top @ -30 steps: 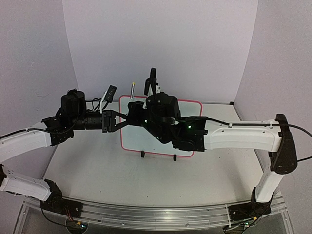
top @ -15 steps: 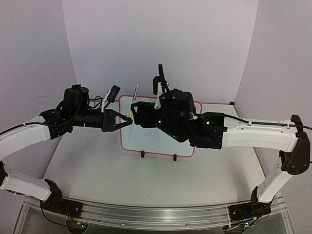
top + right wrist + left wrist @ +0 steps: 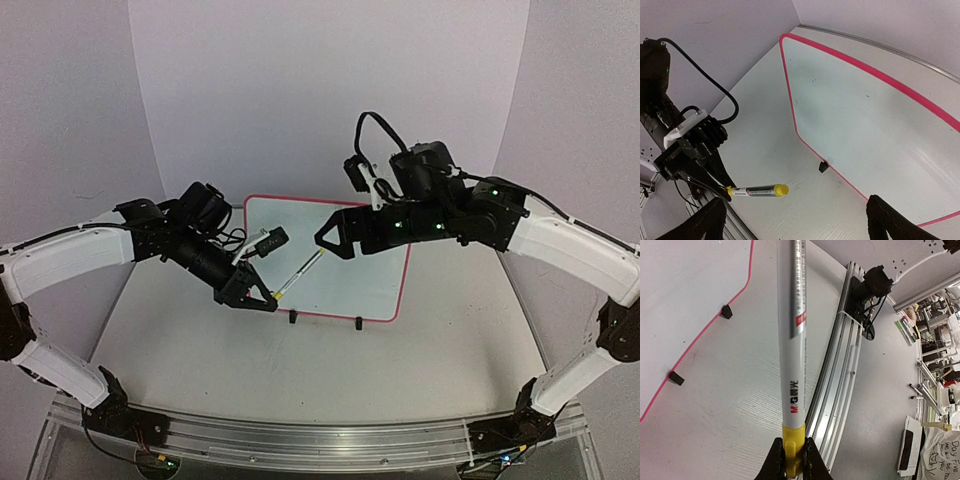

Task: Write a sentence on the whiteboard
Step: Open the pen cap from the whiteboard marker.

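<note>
My left gripper (image 3: 266,297) pinches the end of a white marker (image 3: 300,270).
My right gripper (image 3: 327,241) is spread wide over the whiteboard (image 3: 350,285).

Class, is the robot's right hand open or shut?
Open: the right hand shows fingers wide apart in its wrist view, nothing between them.

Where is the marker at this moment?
In the top view the marker is left of centre, clamped at one end by the left gripper and angled by the near-left corner of the whiteboard, its free end pointing toward the open right gripper.
</note>
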`<action>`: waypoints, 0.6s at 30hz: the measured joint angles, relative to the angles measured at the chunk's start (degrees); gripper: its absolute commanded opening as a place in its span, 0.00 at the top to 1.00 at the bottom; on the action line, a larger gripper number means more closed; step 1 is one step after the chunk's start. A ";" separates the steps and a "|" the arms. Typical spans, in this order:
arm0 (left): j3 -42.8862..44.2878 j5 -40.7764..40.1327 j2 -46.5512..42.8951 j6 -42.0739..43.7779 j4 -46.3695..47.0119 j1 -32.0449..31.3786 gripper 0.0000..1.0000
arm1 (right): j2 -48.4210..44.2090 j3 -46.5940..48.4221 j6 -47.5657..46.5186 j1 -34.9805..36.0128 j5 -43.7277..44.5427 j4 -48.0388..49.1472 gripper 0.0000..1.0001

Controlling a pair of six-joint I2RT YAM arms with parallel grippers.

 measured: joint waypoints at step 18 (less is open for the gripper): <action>3.70 8.52 5.12 4.52 -3.16 -5.93 1.00 | 5.61 -1.17 -0.77 -5.12 -39.79 -5.08 0.20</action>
